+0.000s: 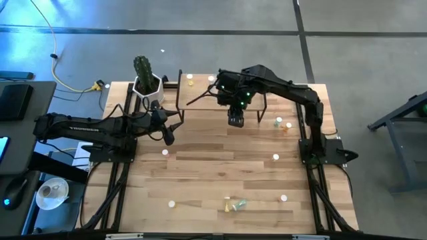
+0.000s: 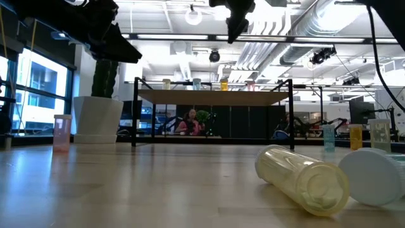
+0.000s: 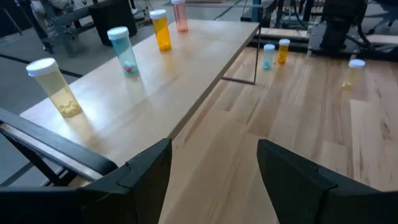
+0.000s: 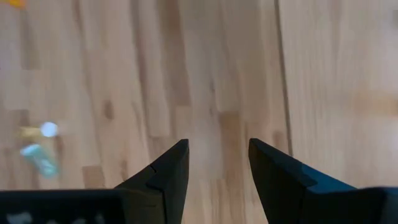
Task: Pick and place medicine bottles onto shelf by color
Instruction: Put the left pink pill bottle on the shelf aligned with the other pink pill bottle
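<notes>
Farthest left, the left arm lies across the counter's (image 1: pixel 200 167) left edge, and its left end effector (image 1: pixel 168 135) hangs just off the shelf's (image 1: pixel 200 100) left end with its fingers (image 3: pixel 146 171) partly open and nothing between them. Behind it a cactus pot (image 1: pixel 148 88) stands at the counter's back left corner. In the left wrist view four bottles stand upright in a row on the shelf: a yellow bottle (image 3: pixel 53 87), a teal bottle (image 3: pixel 122 51), an orange bottle (image 3: pixel 160 30) and a pink bottle (image 3: pixel 180 15), each apart from the next. Toward the middle, the right end effector (image 1: pixel 235 120) hovers above the shelf's front edge, pointing down, its fingers (image 4: pixel 171 168) parted about halfway and empty; bare wood shows between them. Loose bottles are scattered over the counter: one (image 1: pixel 165 153) near the left end effector, one (image 1: pixel 171 204) near the front, two lying together (image 1: pixel 235 205) at front centre, and others (image 1: pixel 283 123) to the right by the right arm's base. In the low view a pale yellow bottle (image 2: pixel 302 178) lies on its side close to the camera.
</notes>
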Tool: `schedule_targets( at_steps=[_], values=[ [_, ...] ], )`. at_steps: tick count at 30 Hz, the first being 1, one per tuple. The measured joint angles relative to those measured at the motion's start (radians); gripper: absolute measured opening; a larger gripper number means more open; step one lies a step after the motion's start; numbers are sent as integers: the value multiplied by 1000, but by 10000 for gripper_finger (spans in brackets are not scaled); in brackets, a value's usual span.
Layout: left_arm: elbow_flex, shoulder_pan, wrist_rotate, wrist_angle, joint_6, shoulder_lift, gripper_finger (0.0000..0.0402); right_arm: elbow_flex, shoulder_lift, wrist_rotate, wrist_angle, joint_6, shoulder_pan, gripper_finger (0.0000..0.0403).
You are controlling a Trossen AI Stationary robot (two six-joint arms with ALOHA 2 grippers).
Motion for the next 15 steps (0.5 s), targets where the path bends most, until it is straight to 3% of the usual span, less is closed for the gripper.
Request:
schedule_targets(
  at_steps=[6,15],
  values=[
    [0,0,0,-5,2,0,227,-290,-160,119,63,104,48,158],
    [0,0,0,-4,2,0,227,-769,-493,119,289,362,141,158]
  ],
)
